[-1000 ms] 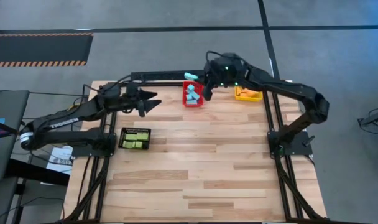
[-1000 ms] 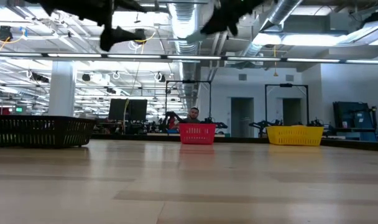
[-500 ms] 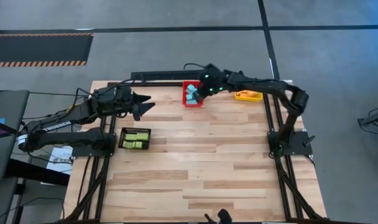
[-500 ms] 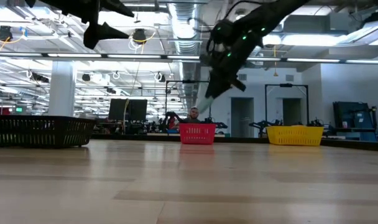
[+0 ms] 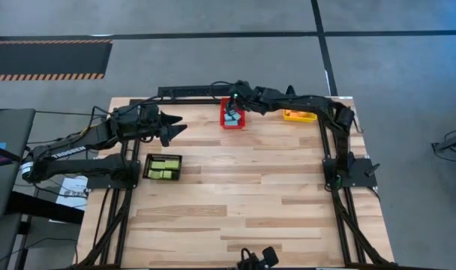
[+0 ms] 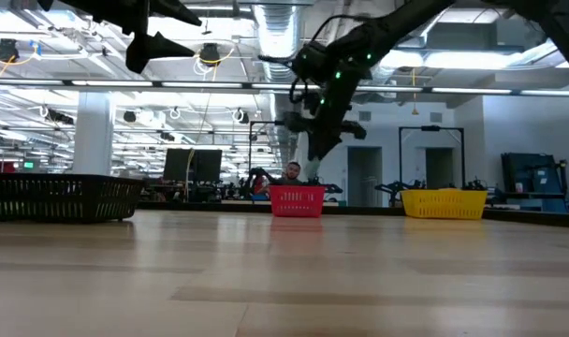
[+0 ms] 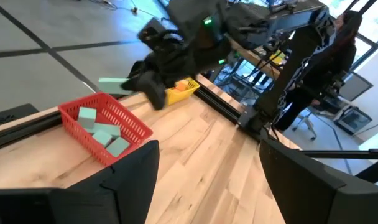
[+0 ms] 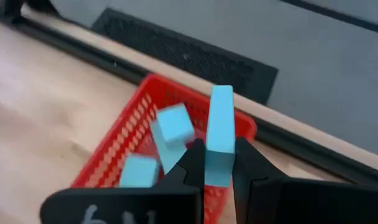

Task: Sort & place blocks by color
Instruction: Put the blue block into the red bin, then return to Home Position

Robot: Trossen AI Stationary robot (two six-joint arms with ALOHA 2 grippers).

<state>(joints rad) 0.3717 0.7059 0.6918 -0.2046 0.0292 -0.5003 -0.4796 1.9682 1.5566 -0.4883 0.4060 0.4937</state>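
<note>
My right gripper (image 8: 219, 154) is shut on a light blue bar block (image 8: 221, 118) and hangs over the red bin (image 5: 233, 118) at the table's far edge; it also shows in the low view (image 6: 313, 140). Several light blue blocks (image 8: 173, 126) lie in that bin. Green blocks (image 5: 163, 166) lie in the black bin (image 5: 148, 168) at the left. Orange blocks lie in the yellow bin (image 5: 298, 115). My left gripper (image 5: 173, 124) is open and empty, raised over the table's far left. My right gripper pinches the bar block's near end (image 8: 218, 167) between its two fingers (image 8: 194, 160), one on each long side. The bar lies along the fingers and sticks out past their tips. The fingers slant down from the table's right. The bar is clear of the bin.
A black rail (image 5: 190, 91) runs along the table's far edge behind the red bin. The three bins stand in the table's far half. Bare wood (image 5: 243, 202) fills the middle and near half.
My right gripper has gone down and toward the table's left and far edge with the blue bar, ending over the red bin, still shut on it. My left gripper has drawn back a little toward the table's left edge.
</note>
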